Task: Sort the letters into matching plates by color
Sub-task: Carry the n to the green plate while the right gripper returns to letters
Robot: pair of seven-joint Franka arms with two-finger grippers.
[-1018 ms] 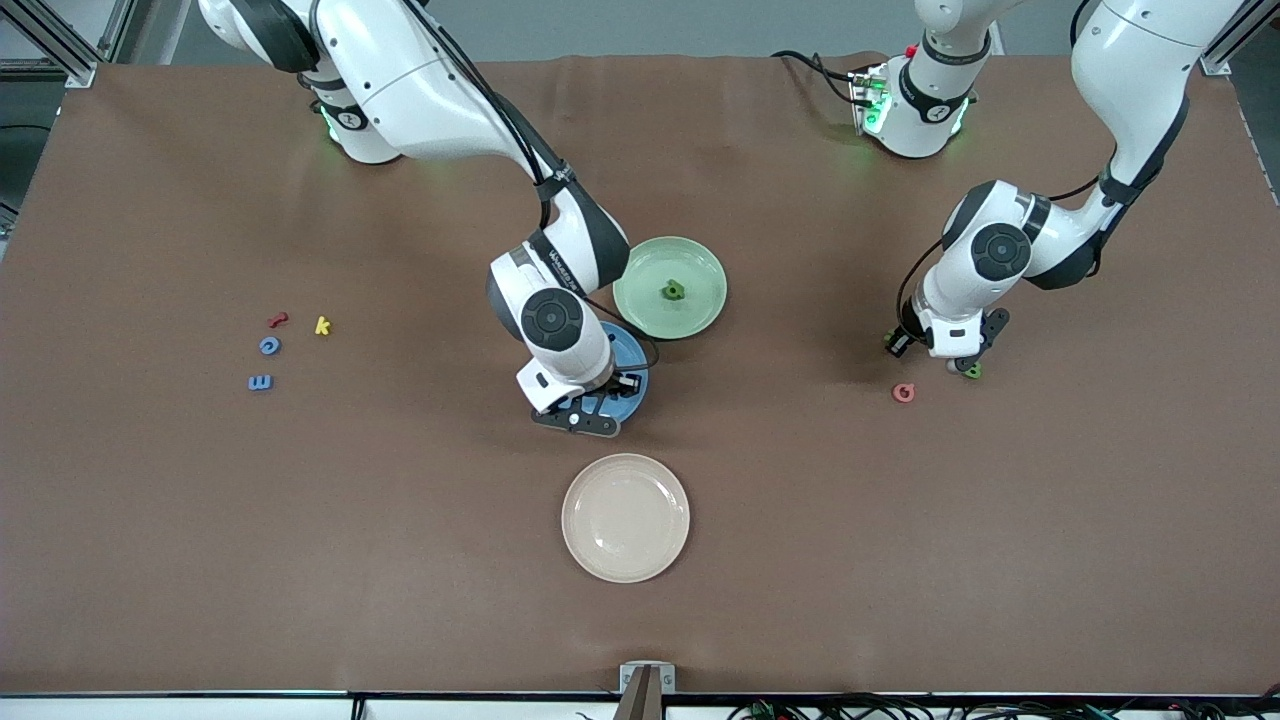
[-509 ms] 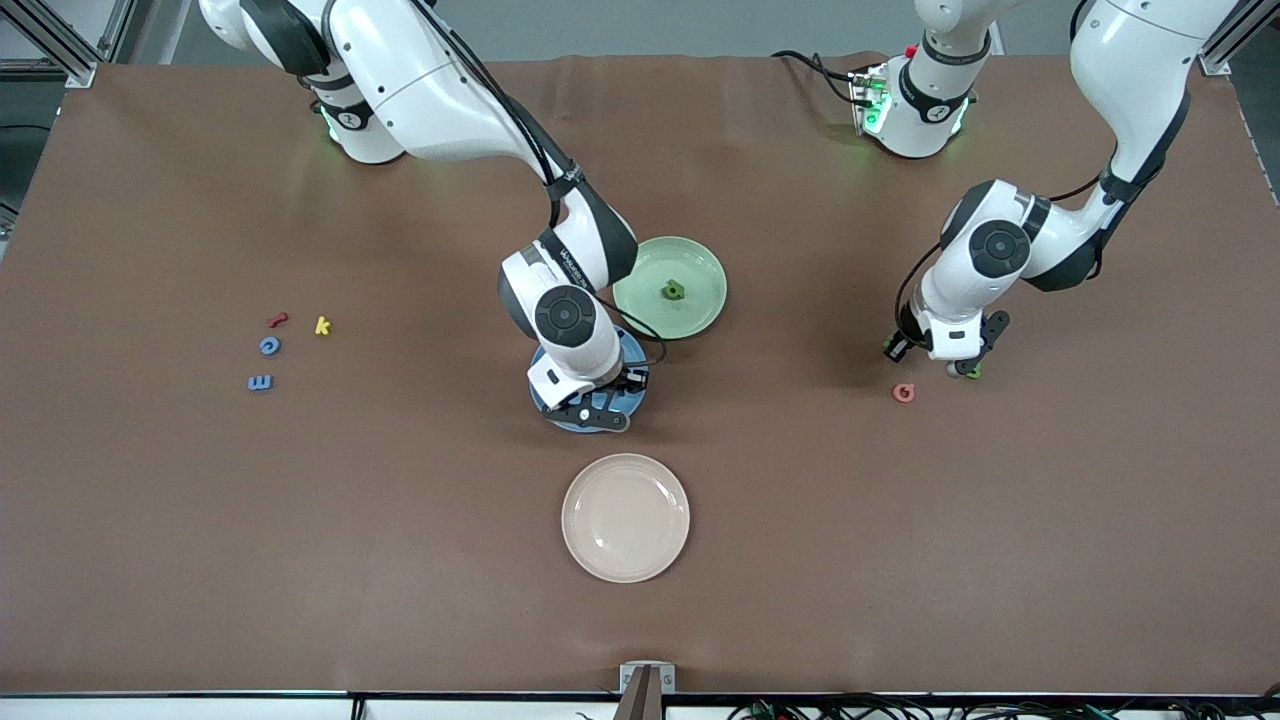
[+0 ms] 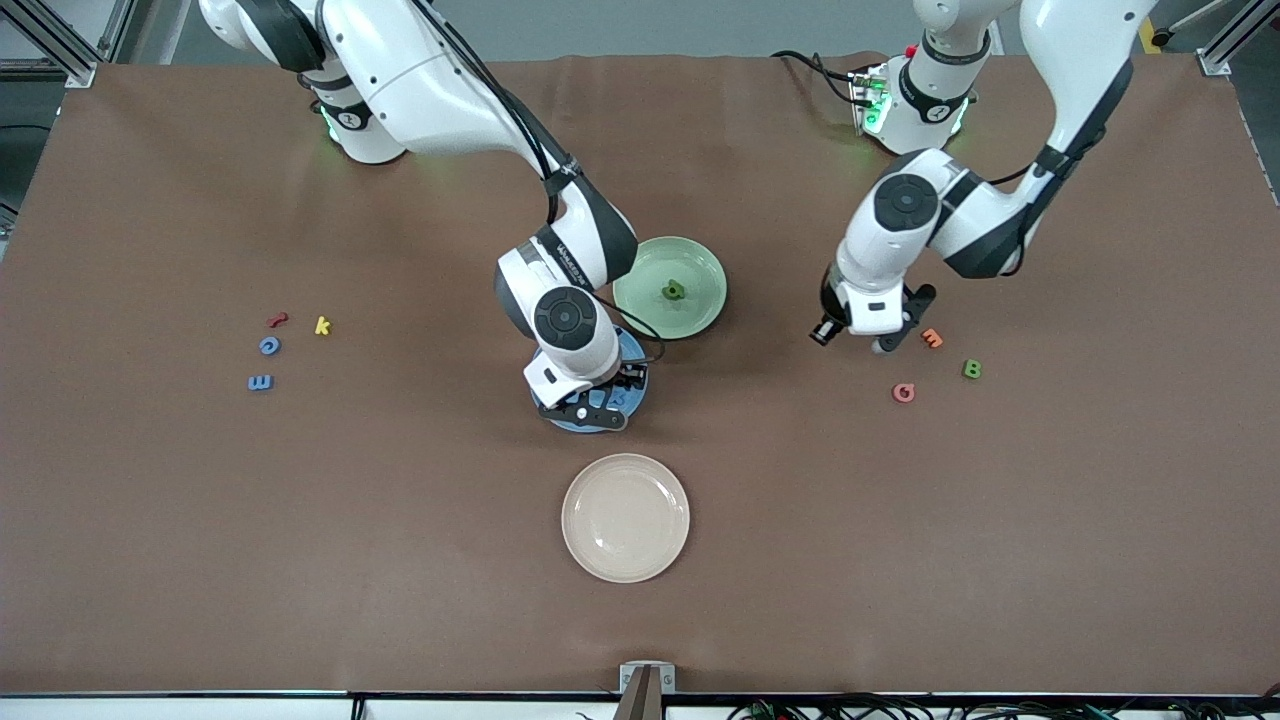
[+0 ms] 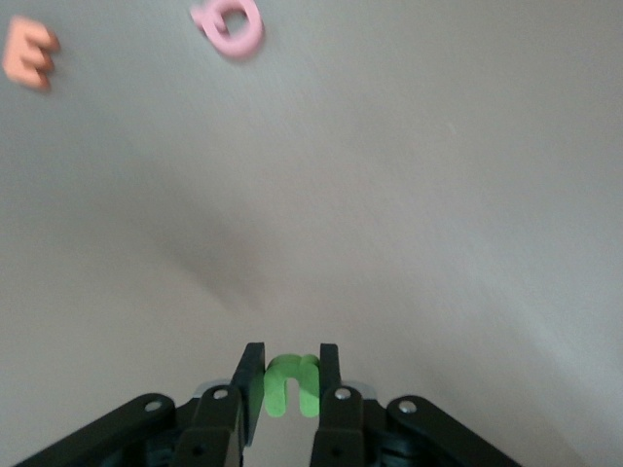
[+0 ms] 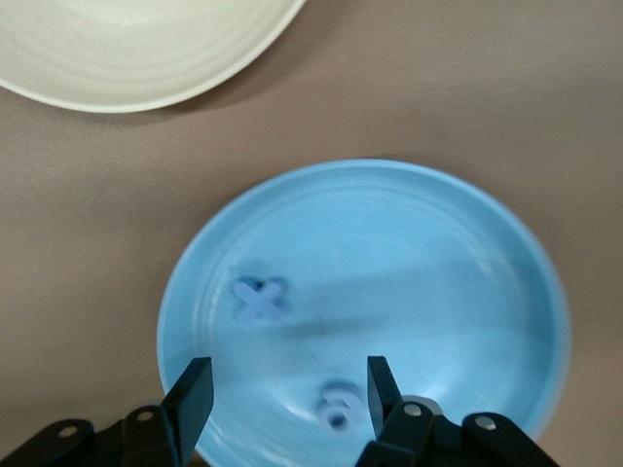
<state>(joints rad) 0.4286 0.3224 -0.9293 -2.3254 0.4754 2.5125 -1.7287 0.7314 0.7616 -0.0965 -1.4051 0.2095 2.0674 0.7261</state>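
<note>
Plates number three: blue plate (image 5: 467,253) holds two blue letters (image 5: 259,299) under the wide-open right gripper (image 5: 284,397); left gripper (image 4: 290,381) pinches a green letter (image 4: 291,383) above the tabletop (image 3: 200,560).

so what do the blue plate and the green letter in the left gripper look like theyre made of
Blue plate: probably matte plastic or melamine, possibly glazed ceramic; smooth, evenly coloured, with faint rings and only soft highlights.

Green letter, pinched in the left gripper: looks like foam, maybe soft plastic; chunky, flat-faced, dull, no shine.

Neither can be settled by look alone.
</note>
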